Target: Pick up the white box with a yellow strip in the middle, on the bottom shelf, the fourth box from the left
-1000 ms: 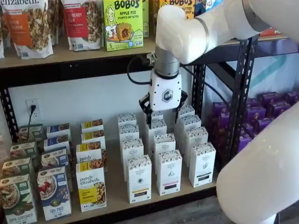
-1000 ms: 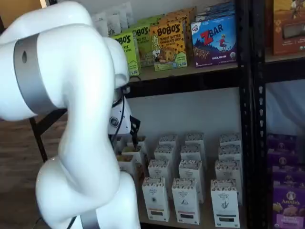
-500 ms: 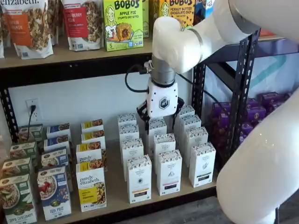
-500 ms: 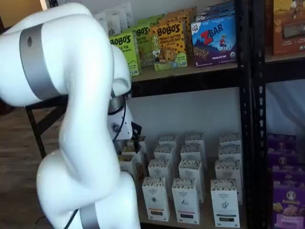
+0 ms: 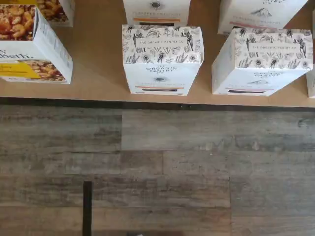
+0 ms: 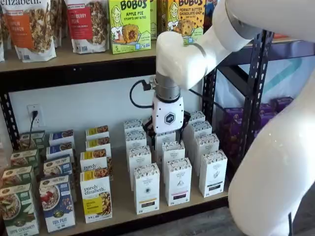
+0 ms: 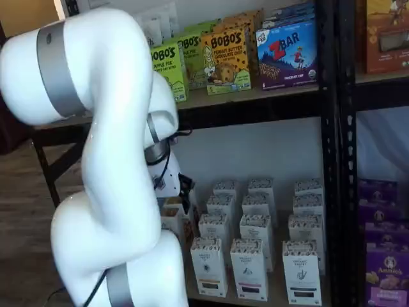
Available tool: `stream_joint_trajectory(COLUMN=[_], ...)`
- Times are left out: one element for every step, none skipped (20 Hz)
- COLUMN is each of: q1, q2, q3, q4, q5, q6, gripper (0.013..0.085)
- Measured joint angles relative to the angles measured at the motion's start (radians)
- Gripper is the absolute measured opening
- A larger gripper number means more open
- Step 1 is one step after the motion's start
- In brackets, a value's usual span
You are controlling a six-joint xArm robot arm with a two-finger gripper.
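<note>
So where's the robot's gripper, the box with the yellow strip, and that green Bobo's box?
gripper (image 6: 166, 133), a shelf view, between its black fingers.
white box with a yellow strip (image 6: 146, 188), a shelf view, front face.
green Bobo's box (image 6: 129, 25), a shelf view, front face.

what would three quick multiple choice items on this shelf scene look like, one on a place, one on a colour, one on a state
1. Where does the gripper hang?
A. above the white boxes on the bottom shelf
B. beside the purple boxes
C. at the top shelf

2. What colour is the Bobo's apple pie box?
A. blue
B. green
C. red

3. How does the front white box stand in the wrist view?
A. upright on the shelf board
B. tipped on its side
C. lifted off the board

Answers: 1 A, its white body sits over the rows of white boxes; 2 B, its front is bright green; 3 A, it rests upright at the board's edge.
</note>
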Motion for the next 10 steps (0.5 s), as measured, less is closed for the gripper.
stream_joint_trajectory(q1=[-0.001, -0.003, -0.004, -0.006, -0.008, -0.009, -0.011, -0.013, -0.014, -0.016], q2=[0.012, 0.025, 0.039, 0.061, 0.074, 0.087, 0.100, 0.113, 0.126, 0.138], q3=[0.000, 0.000, -0.003, -0.007, -0.009, -0.010, -0.012, -0.014, -0.017, -0.020], q4=[-0.007, -0.015, -0.026, -0.035, -0.037, -0.037, -0.036, -0.035, -0.036, -0.038], q5=[-0.014, -0.026, -0.035, -0.052, -0.063, -0.076, -0.089, -0.102, -0.113, -0.125], q6=[0.005, 0.012, 0.021, 0.027, 0.028, 0.028, 0.027, 0.025, 0.025, 0.026], gripper=[0.0850, 0.0850, 0.0850, 0.0850, 0.0850, 0.0850, 0.0850, 0.0850, 0.0850, 0.0850])
